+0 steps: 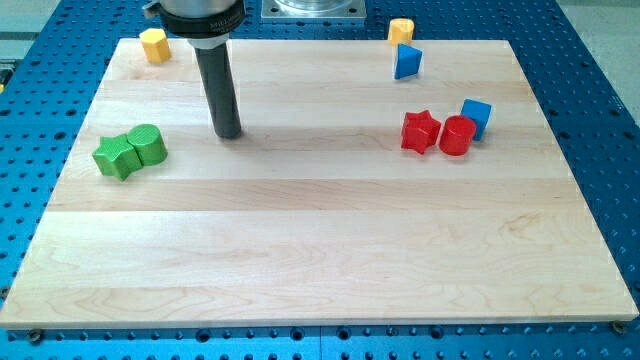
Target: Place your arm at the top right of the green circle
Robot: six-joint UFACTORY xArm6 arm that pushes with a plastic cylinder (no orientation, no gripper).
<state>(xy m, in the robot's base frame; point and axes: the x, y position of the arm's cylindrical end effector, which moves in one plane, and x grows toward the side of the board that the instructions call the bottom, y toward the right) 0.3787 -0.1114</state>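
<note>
Camera view, smooth dark rod, my tip on pale wood-grain board, upper right of round green cylinder, apart.

Robotics lab setup: my wooden bench sits on a blue perforated mounting plate; a metal arm base is bolted at the view's top.

The rod's upper mount is cut off by the view's top edge, so nothing of the arm above it can be seen. The grey metal base at the view's top is likewise cropped. Part of the blue cube is hidden behind the red cylinder. The shape of the yellow block at the bench's far edge cannot be made out with certainty.
</note>
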